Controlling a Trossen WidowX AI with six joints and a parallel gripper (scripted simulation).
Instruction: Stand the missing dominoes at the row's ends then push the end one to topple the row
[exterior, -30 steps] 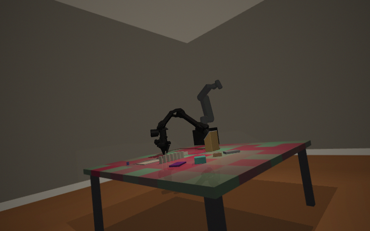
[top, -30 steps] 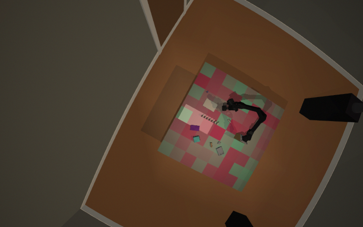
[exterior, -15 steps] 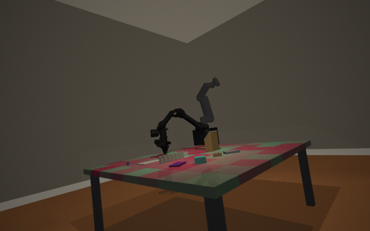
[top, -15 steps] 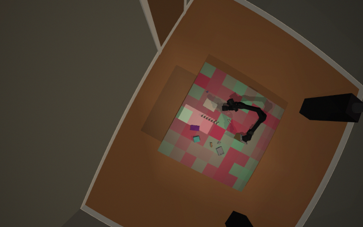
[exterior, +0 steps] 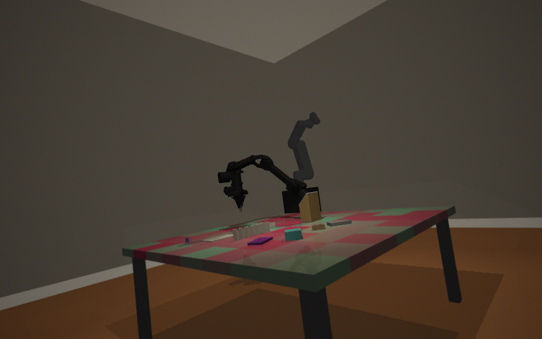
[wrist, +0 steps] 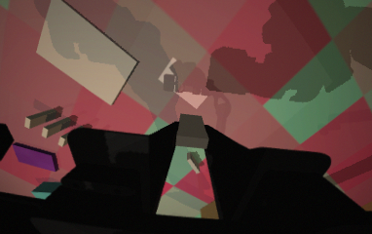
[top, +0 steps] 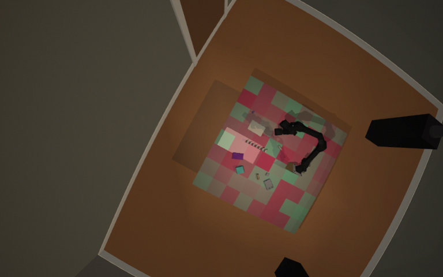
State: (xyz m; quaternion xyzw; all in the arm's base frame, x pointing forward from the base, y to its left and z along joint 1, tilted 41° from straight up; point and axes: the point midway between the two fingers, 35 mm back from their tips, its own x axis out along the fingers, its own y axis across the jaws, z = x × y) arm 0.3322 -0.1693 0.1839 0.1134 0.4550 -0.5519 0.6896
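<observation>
My gripper [exterior: 240,208] [wrist: 191,127] is shut on a pale domino [wrist: 192,133], held between the fingertips above the table. The standing row of pale dominoes [top: 255,145] [exterior: 250,231] is upright and evenly spaced; part of it shows at the left of the wrist view, the rest hidden by the fingers. Another pale domino [top: 279,147] [exterior: 272,224] [wrist: 194,162] lies flat, apart from the row's end nearer the arm base. In the top view the arm hides the fingertips.
A flat cream panel [top: 256,127] [wrist: 88,54] lies beside the row. A purple block [top: 237,156] [exterior: 260,241] and a teal box [top: 239,169] [exterior: 293,234] lie on its other side. A tall tan block [exterior: 310,207] stands by the arm base. A grey flat object [top: 268,184] lies farther off.
</observation>
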